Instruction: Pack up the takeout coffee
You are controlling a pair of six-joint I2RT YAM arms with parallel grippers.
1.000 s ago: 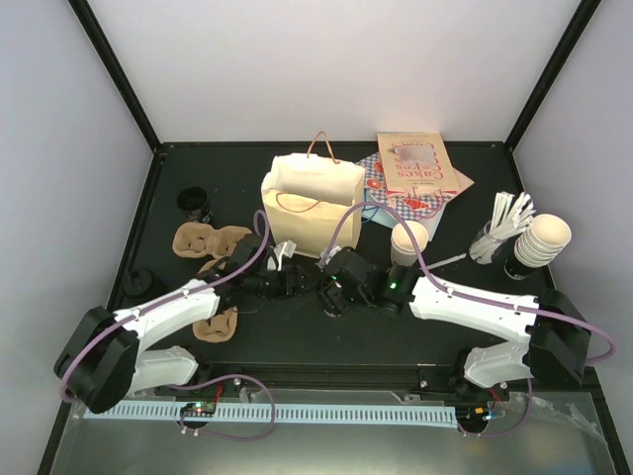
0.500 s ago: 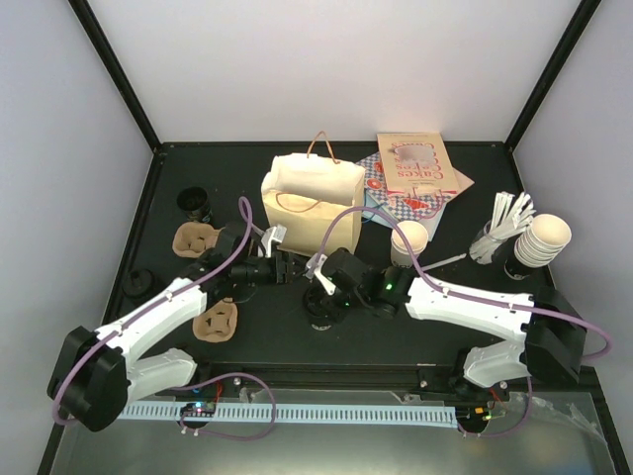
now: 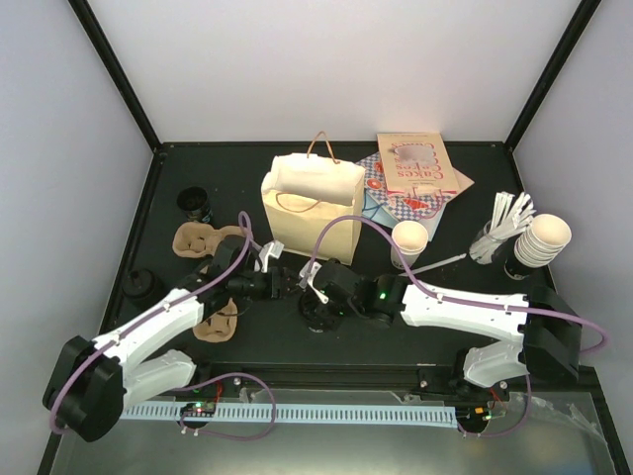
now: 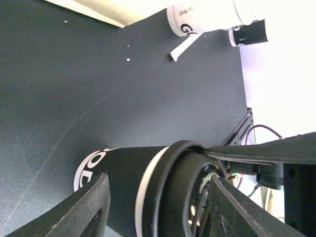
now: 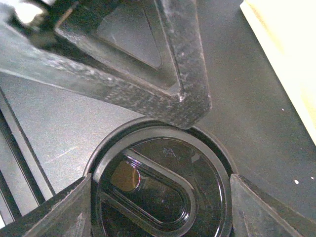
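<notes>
Coffee cup [image 4: 123, 173]: upright on the table [image 3: 277, 341], near its middle, in front of the tan paper bag [image 3: 309, 203] and apart from it. From above it is mostly hidden under the right gripper.

Lid [image 5: 160, 190]: black, round, seated on the cup, with an oval recess on top. The left wrist view shows a pale band just under it. In that view the cup wall looks dark with pale lettering.

Right gripper [image 5: 160, 178]: points down over the cup. One finger lies against each side of the lid rim with no gap showing. Recorded as clenched on the coffee cup.

Left gripper [image 4: 160, 178]: comes in from the left, rolled onto its side, fingers spread wide. One finger sits just below the lid and the other is level with the lid. The right wrist view shows a dark finger bar reaching the lid's far edge. Contact with the cup: cannot tell. Recorded as released.

Surroundings:
- Bag stands open-topped, one handle up, the other hanging down the front.
- A lidless cream cup [image 3: 408, 240] stands just right of the bag.
- A printed cake bag [image 3: 413, 168] lies behind that cup.
- A stack of cream cups [image 3: 546, 240] sits at the right edge, with a holder of white sticks [image 3: 502, 226] beside it.
- Brown cardboard carriers [image 3: 198, 239] lie on the left, partly under the left arm.
</notes>
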